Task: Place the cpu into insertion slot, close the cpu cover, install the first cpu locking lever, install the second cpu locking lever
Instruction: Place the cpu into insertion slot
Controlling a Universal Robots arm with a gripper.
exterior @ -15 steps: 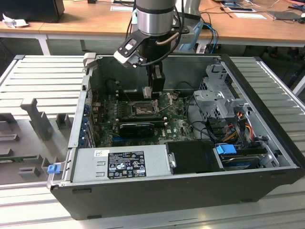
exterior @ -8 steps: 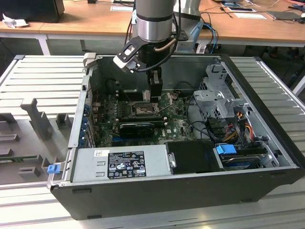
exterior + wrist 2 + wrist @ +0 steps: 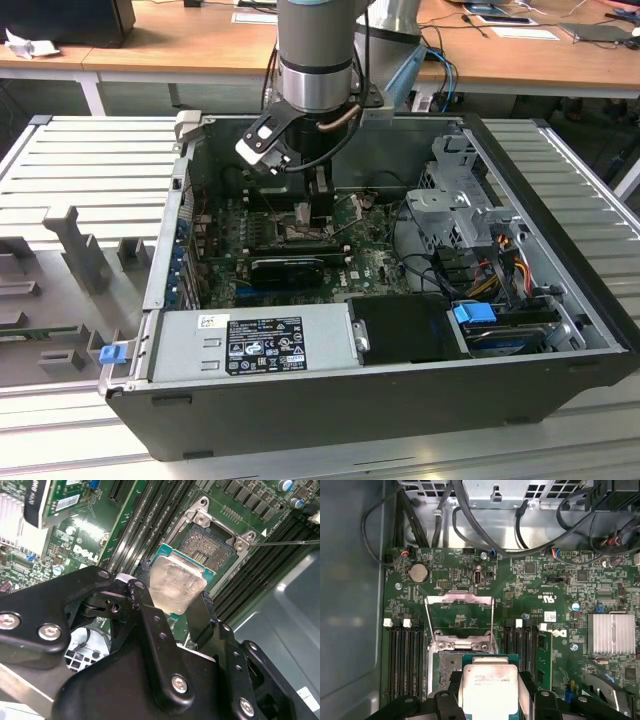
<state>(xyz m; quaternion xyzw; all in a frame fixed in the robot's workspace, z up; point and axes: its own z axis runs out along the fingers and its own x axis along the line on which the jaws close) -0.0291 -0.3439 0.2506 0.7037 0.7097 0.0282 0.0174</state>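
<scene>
Claw (image 3: 315, 225) low inside open computer case (image 3: 400, 400), over green motherboard (image 3: 372, 252).

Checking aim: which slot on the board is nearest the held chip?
The insertion slot, square with a silvery rim, right at the cpu held in the gripper; the long black slots flank it.

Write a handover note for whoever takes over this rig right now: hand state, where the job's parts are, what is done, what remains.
Hand: shut on the flat square beige-silver cpu, held at its edges.
Cpu: hangs over the square black insertion slot with silvery rim, not seated.
Thin silvery metal cpu cover frame: open, swung up off the slot.
Done: cpu picked up and brought to the slot.
Left: seating the cpu, closing the cover, both locking levers.
</scene>
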